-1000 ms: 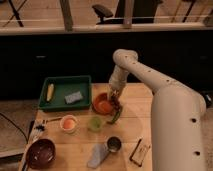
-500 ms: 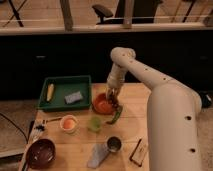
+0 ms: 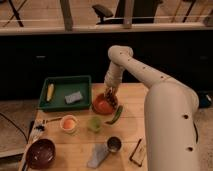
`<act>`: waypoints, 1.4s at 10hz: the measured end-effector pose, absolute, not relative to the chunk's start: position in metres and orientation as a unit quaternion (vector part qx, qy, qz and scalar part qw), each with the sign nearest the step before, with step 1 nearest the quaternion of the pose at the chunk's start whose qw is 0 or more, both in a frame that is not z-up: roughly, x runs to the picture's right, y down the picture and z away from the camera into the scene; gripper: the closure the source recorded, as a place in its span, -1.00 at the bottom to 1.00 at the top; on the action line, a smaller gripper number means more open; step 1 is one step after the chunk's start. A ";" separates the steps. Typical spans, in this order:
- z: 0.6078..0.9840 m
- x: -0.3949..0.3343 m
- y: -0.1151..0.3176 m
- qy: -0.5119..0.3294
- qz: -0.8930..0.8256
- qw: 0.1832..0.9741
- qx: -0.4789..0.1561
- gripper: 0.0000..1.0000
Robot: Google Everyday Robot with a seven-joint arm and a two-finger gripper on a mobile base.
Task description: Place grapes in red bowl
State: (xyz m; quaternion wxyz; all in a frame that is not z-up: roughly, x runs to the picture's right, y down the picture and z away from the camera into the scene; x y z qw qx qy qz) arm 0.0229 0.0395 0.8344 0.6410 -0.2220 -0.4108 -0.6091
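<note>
- The maroon bowl (image 3: 41,152) is sitting at the near left corner of the wooden table (image 3: 150,95), with dark utensils (image 3: 36,132) lying just beyond it
- The green tray (image 3: 56,102) is resting at the far left, carrying a corn cob (image 3: 50,91) along its left side and a grey sponge (image 3: 73,97) nearer its middle
- The white cup (image 3: 68,123) with orange contents is standing beside a small green cup (image 3: 94,124), both nearer the camera than the tray
- The red bowl (image 3: 102,105) is sitting just right of the tray; its lighter inside is showing and appears to hold nothing yet
- The gripper (image 3: 111,93) is hovering over the right rim of the red bowl, with the arm reaching down from above
- The grapes (image 3: 113,99) are hanging dark directly under the gripper, over the bowl's right edge; whether they are touching the rim cannot be told
- The gripper is judged to be pinching the grapes, since the bunch is dangling from its tip
- The green chilli (image 3: 114,115) is lying just right of and nearer than the bowl, clear of the grapes
- The metal cup (image 3: 114,144), a grey cloth (image 3: 97,156) and a dark flat object (image 3: 137,151) are lying along the near edge
- Judgement on progress: pick-up and carry are looking done; centring and release into the bowl are remaining
</note>
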 end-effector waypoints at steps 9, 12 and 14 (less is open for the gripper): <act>0.835 0.004 0.036 -0.410 -0.621 0.634 -0.209 -0.40; 0.834 0.000 0.037 -0.410 -0.623 0.632 -0.210 -0.60; 0.833 0.000 0.038 -0.410 -0.624 0.631 -0.209 -0.60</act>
